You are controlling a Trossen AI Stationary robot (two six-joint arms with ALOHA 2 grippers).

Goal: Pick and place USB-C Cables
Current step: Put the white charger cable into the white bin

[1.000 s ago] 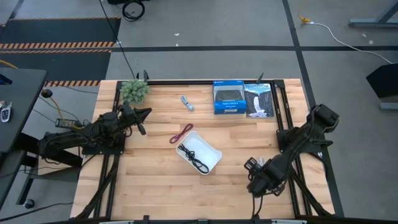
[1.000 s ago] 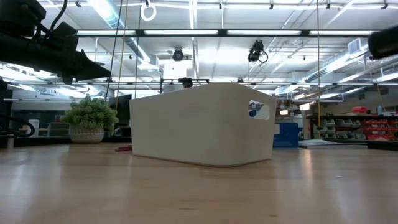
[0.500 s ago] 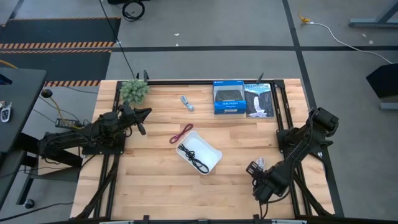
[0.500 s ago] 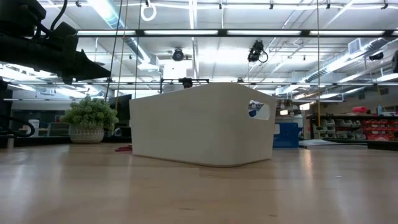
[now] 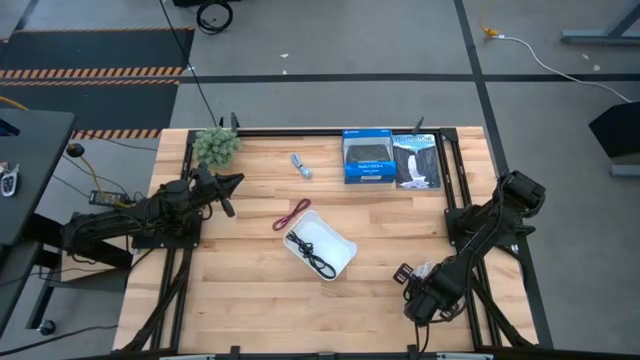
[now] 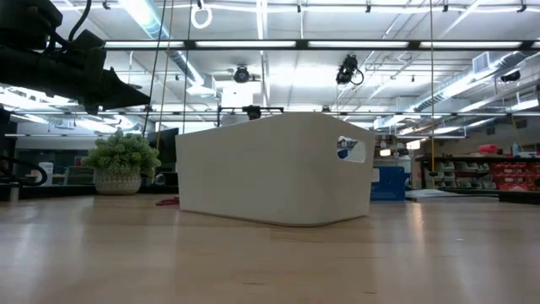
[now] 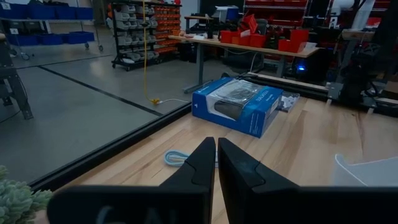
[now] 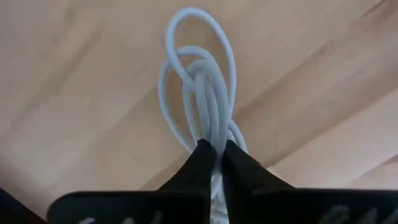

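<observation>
A white tray (image 5: 340, 252) stands mid-table with a black cable (image 5: 312, 255) coiled inside. A maroon cable (image 5: 291, 214) lies on the wood by the tray's far left corner. A blue-grey cable (image 5: 301, 165) lies near the far edge. My right gripper (image 5: 410, 277) is low over the near right part of the table, shut on a white cable (image 8: 198, 68) that lies on the wood. My left gripper (image 5: 228, 186) hangs shut at the left side, holding nothing. My right gripper pinches several strands of the white cable's coil (image 8: 210, 134) between its two fingertips (image 8: 200, 163), at one end of the bundle. The fingers come from above, pointing down. The loops spread out beyond the fingers along the wood.
A blue box (image 5: 366, 157) and a dark booklet lie at the far edge, right of centre. A small potted plant (image 5: 216, 145) sits at the far left corner. Bare wood lies between the tray and my right gripper.
My right arm has shifted a little toward the near right corner and sunk lower, leaving the low view. The white cable, seen beside the gripper a second ago, is now partly covered by it in the high view.
</observation>
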